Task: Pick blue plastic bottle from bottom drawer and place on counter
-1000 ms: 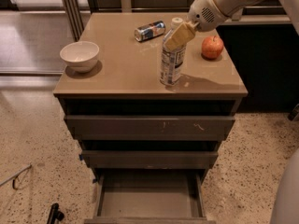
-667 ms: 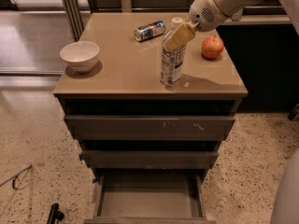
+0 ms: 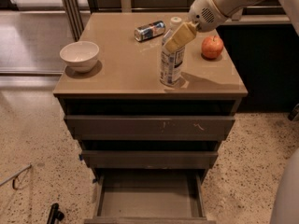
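Camera view: on the tan counter (image 3: pixel 121 73), the end effector (image 3: pixel 180 36) is at the upright blue plastic bottle (image 3: pixel 171 66) above speckled floor (image 3: pixel 32 125).

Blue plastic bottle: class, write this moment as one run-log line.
blue plastic bottle: upright on counter | gripper: at bottle's upper part | bottom drawer: open

Nothing can be seen to have moved between the earlier views and now; the gripper (image 3: pixel 181 35) sits at the same spot against the upper part of the blue plastic bottle (image 3: pixel 171 68); the bottle stands upright just where it stood, right of centre on the counter (image 3: pixel 117 73).
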`<state>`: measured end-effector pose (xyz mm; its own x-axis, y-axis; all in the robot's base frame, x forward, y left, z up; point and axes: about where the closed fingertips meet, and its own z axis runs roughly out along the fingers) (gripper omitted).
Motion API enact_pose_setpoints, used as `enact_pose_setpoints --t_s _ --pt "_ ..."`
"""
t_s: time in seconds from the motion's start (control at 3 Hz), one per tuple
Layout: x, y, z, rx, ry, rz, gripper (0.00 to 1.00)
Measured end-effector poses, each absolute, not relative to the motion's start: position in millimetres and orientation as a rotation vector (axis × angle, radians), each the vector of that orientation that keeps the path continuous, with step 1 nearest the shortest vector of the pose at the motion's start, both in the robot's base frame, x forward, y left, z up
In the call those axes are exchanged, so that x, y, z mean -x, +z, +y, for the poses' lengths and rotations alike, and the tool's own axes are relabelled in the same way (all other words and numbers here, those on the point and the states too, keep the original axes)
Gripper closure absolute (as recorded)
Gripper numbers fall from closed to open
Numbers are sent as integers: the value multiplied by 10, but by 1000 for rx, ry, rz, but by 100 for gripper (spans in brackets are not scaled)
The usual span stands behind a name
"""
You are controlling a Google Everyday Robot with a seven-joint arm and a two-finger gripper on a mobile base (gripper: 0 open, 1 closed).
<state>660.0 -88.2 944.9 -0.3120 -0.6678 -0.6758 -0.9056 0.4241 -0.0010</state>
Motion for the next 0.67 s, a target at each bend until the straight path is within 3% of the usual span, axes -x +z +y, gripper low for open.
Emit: enact_pose_setpoints --t_s 0.67 --pt "-6600 9449 -881 1324 514 2081 0"
